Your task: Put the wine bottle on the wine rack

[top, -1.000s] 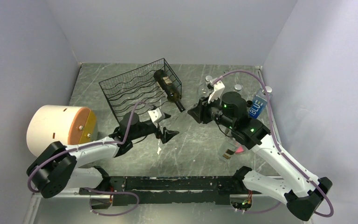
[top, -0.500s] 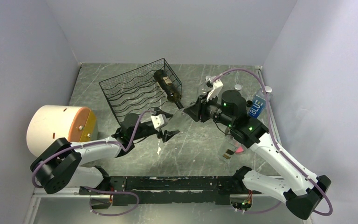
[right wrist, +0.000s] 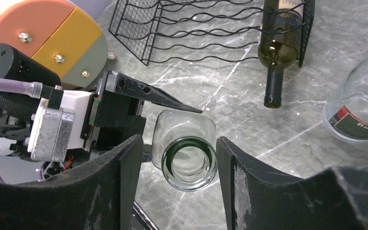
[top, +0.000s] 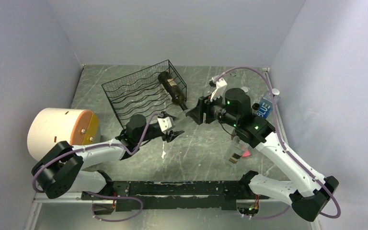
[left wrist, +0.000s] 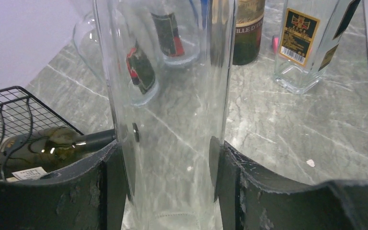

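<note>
The left wrist view is showing the left gripper (left wrist: 170, 191) clamping a clear glass bottle (left wrist: 167, 86). Both fingers are pressing on its sides, and the bottle is running lengthways out from between them. The table pattern is showing through the glass.

The right wrist view is looking into that bottle's open mouth. The right gripper (right wrist: 178, 163) is straddling the mouth with fingers apart and a gap showing beside the rim.

The overhead view is supplying the layout:
- The wine rack (top: 139, 93) is sitting at 11 o'clock on the table (top: 201, 148).
- A green wine bottle (top: 171, 87) is lying in the rack's end channel, its neck projecting toward 5 o'clock.
- A cream cylinder (top: 60, 132) is lying at 8 o'clock.
- A blue-labelled bottle (top: 264, 109) is standing at 2 o'clock.

The table is showing grey marble. Pale walls (top: 172, 28) are enclosing three sides.
</note>
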Action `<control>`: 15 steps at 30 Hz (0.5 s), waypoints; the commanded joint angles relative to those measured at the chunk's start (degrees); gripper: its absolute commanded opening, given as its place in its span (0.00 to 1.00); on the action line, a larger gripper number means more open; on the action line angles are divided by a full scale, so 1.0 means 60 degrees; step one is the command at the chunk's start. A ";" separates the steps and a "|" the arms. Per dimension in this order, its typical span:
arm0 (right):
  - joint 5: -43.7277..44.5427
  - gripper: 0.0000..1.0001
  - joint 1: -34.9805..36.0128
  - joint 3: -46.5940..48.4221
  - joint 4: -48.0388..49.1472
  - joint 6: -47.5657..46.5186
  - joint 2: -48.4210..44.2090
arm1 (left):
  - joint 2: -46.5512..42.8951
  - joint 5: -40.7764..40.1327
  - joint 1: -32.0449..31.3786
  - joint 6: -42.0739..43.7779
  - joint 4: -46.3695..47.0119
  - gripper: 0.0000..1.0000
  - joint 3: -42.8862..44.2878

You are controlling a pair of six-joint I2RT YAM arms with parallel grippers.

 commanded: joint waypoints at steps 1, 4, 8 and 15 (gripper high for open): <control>0.0270 0.62 0.0022 0.0690 -0.0917 -0.0596 -0.0048 | -0.0344 -0.0224 -0.0054 0.1097 0.1169 0.07 0.0236; 0.0773 0.64 0.0022 0.1148 -0.1278 -0.0758 -0.0061 | -0.0418 -0.0228 -0.0059 0.1769 0.1088 0.07 0.0436; 0.1011 0.68 0.0015 0.1700 -0.1708 -0.1060 -0.0118 | -0.0450 -0.0161 -0.0066 0.2400 0.0333 0.07 0.1079; 0.1494 0.74 0.0022 0.2651 -0.2958 -0.1235 0.0378 | -0.0591 0.0515 -0.0069 0.4407 -0.0675 0.07 0.1906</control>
